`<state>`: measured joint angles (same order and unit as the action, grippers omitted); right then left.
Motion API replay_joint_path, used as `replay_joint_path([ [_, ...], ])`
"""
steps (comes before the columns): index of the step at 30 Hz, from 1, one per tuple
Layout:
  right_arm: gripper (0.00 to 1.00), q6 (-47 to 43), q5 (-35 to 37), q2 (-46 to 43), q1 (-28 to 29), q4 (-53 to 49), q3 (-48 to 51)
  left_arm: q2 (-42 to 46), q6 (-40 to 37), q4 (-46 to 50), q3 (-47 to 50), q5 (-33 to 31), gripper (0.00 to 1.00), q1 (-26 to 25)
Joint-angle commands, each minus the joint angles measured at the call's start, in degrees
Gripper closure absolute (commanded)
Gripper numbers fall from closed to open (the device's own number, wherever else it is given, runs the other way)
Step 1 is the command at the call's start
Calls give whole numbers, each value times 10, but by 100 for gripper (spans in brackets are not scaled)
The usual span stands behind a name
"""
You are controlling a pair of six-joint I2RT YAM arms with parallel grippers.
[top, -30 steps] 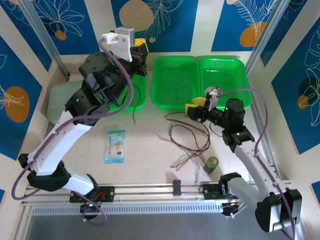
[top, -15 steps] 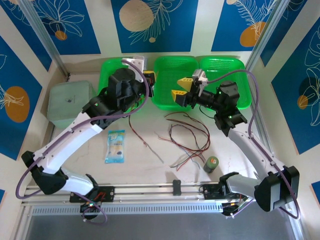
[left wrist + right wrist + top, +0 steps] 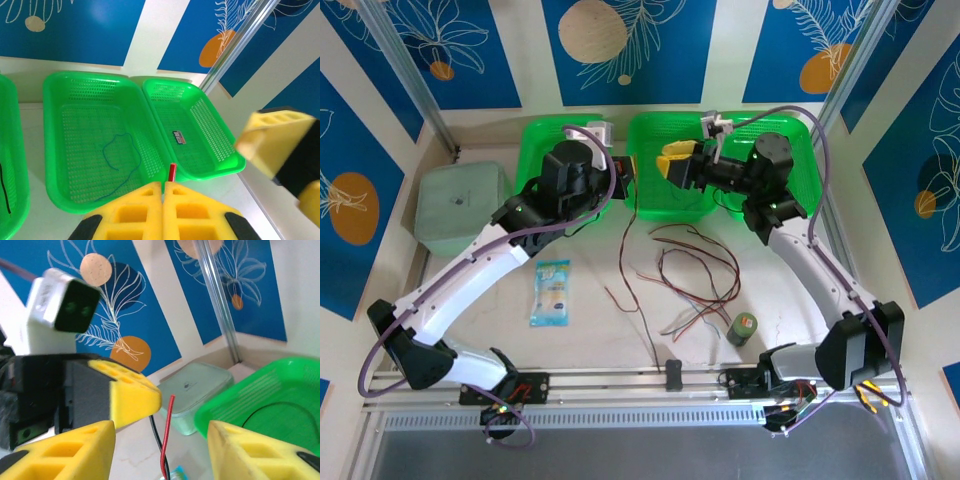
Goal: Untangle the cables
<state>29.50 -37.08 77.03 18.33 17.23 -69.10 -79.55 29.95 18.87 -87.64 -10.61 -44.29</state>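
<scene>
Left gripper (image 3: 163,189) is pinching a red cable (image 3: 172,172) near the middle basket (image 3: 50,100), where a blue cable (image 3: 120,155) is lying. Right gripper (image 3: 159,432) is hovering spread; a black cable (image 3: 3,187), apparently, is lying in the left basket (image 3: 20,150), other cables (image 3: 700,265) sprawling on the table (image 3: 580,340).

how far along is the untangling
Done: a blue cable lies in the middle basket. In hand: the left hand is shut on a red cable hanging to the table; the right hand is open beside it. Left: the tangle on the table.
</scene>
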Motion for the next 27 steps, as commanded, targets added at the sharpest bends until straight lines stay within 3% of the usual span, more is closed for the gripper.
replay_joint_path([
  [1, 51, 81, -10, 25, 3, -55, -47, 6, 7, -16, -23, 18, 100, 8],
  [11, 56, 59, -30, 81, 28, -120, -114, -13, -2, -4, -70, 36, 100, 18],
  [27, 54, 77, -50, 110, 49, -105, -144, -12, 1, 0, -67, 38, 100, 23],
])
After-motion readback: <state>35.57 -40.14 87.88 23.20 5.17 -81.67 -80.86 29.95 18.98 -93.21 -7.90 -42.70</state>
